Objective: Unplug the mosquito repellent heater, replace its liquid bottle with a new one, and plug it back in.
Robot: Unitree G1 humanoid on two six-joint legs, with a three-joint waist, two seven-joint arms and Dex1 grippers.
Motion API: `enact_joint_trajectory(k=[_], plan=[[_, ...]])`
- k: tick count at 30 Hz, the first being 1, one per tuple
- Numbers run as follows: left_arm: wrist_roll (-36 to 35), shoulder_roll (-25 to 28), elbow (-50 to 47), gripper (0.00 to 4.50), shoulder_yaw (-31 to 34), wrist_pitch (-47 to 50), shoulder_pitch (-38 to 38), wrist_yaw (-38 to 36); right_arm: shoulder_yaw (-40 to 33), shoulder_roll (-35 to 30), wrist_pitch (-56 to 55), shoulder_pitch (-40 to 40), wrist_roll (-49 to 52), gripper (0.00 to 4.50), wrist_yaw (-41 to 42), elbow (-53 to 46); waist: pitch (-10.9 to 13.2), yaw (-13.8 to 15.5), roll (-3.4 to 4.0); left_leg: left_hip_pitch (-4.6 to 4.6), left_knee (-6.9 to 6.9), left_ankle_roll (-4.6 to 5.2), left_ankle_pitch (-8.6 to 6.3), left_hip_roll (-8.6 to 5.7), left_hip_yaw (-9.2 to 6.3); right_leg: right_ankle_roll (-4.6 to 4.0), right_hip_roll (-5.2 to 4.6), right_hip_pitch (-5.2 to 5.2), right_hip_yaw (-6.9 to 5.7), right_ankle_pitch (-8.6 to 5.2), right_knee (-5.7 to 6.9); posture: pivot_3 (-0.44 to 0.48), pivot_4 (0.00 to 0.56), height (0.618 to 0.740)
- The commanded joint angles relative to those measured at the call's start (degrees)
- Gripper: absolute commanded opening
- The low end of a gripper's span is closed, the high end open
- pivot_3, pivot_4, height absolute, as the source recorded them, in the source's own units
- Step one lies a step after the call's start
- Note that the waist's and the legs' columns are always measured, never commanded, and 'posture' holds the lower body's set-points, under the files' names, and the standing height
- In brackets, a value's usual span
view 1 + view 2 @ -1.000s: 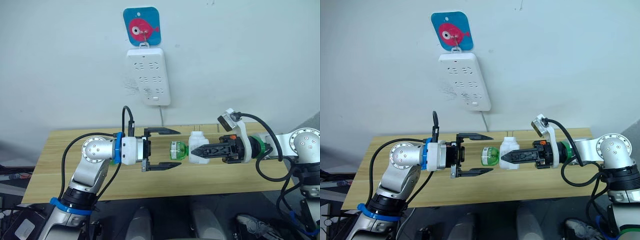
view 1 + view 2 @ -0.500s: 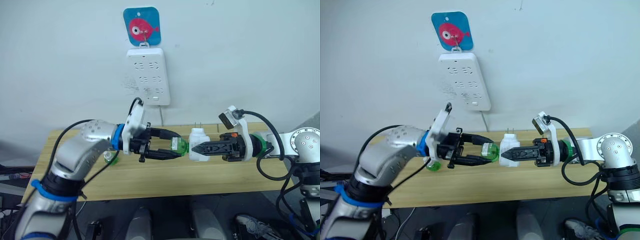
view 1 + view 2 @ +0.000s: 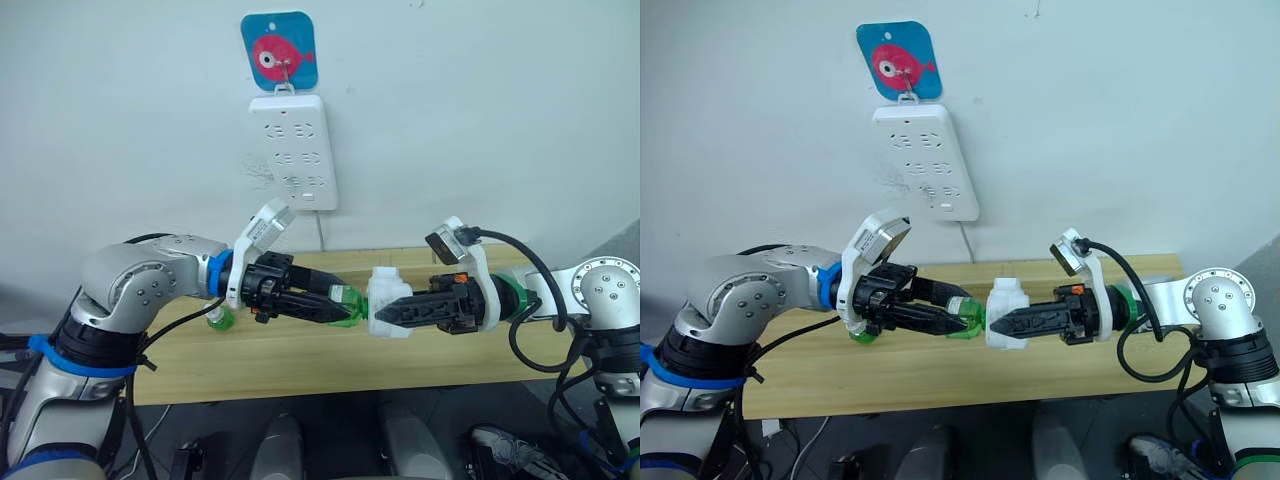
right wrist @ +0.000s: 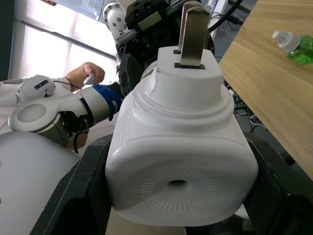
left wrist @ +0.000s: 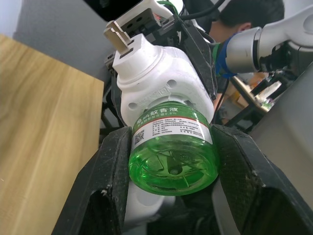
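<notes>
The white mosquito repellent heater (image 3: 386,298) hangs in the air above the wooden table (image 3: 300,365), with my right gripper (image 3: 392,315) shut on it. Its two metal prongs (image 4: 193,34) point up and its round vent hole (image 4: 177,184) faces the right wrist camera. A green liquid bottle (image 5: 173,156) sticks out of the heater (image 5: 156,73) toward my left arm. My left gripper (image 3: 335,306) is shut on this bottle (image 3: 345,303), one black finger (image 5: 110,186) on each side. A second green bottle (image 3: 220,318) with a white cap stands on the table behind my left wrist.
A long white power strip (image 3: 293,150) hangs on the wall under a blue fish hook (image 3: 279,50), its cable running down behind the table. A person (image 5: 254,11) sits on my side of the table, a hand (image 4: 88,73) raised.
My left gripper, wide open a second ago, came in around the green bottle and shut on it. The heater and both grippers shifted slightly to the left.
</notes>
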Motion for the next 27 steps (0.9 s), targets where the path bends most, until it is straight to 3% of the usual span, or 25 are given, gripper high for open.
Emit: enact_joint_trajectory(k=[1, 6, 13, 15, 19, 22, 27], plan=[[-1.86, 4.13, 0.26, 2.21, 5.10, 4.69, -1.56, 0.61, -2.46, -2.73, 0.59, 0.45, -1.03, 3.06, -0.06, 2.06, 0.01, 0.01, 0.01, 0.00, 0.00, 0.00, 0.00, 0.00, 0.01, 0.00, 0.00, 0.00, 0.00, 0.00, 0.00, -0.080, 0.209, 0.725], [-2.08, 5.70, -1.29, 2.06, 5.96, 6.58, -2.28, 2.51, -2.58, -2.67, 0.24, 0.24, -1.59, 3.06, -0.64, 2.77, 0.34, -0.03, -0.03, 0.01, -0.02, 0.00, 0.00, 0.00, 0.02, 0.00, 0.00, -0.01, 0.01, 0.00, 0.00, -0.078, 0.209, 0.725], [-2.00, 5.91, -5.03, 0.00, 8.75, 5.34, 1.42, 4.19, -3.57, -1.66, -0.14, 0.34, -1.23, 3.06, -2.41, 4.03, 0.41, 0.06, -0.05, -0.03, -0.04, 0.00, 0.00, 0.01, 0.08, 0.00, -0.01, -0.07, 0.05, 0.00, -0.02, -0.073, 0.208, 0.725], [-1.03, 5.56, -5.66, 0.00, 8.91, 3.67, 2.58, 4.23, -3.68, -1.43, -0.11, 0.28, -1.01, 3.06, -2.76, 4.20, 0.42, 0.08, -0.06, -0.04, -0.03, -0.01, 0.00, 0.00, 0.10, 0.00, -0.04, -0.08, 0.07, 0.00, -0.01, -0.073, 0.209, 0.725], [14.25, 3.10, -8.52, 0.00, 7.00, -17.45, 8.89, 2.22, -3.97, -1.09, 0.17, 0.04, -0.84, 3.06, -2.97, 4.39, 0.43, 0.12, -0.05, -0.01, -0.03, -0.01, 0.01, 0.01, 0.15, -0.01, -0.04, -0.08, 0.11, 0.01, -0.01, -0.075, 0.206, 0.725], [20.85, 2.67, -6.61, 0.00, 6.36, -27.18, 12.58, -0.64, -4.22, -0.95, 0.28, -0.15, -0.76, 3.06, -3.08, 4.50, 0.43, 0.15, -0.04, -0.02, -0.03, -0.02, 0.01, 0.01, 0.16, -0.02, -0.03, -0.08, 0.12, 0.01, -0.01, -0.076, 0.205, 0.725], [31.31, -1.47, -2.17, 1.46, 5.68, -49.81, 18.36, -5.51, -4.41, -0.65, 0.35, -0.59, -0.95, 3.06, -3.20, 4.87, 0.43, 0.36, -0.04, -0.05, -0.01, -0.01, 0.00, 0.00, 0.20, -0.02, -0.06, -0.09, 0.15, 0.01, -0.02, -0.084, 0.201, 0.725]])
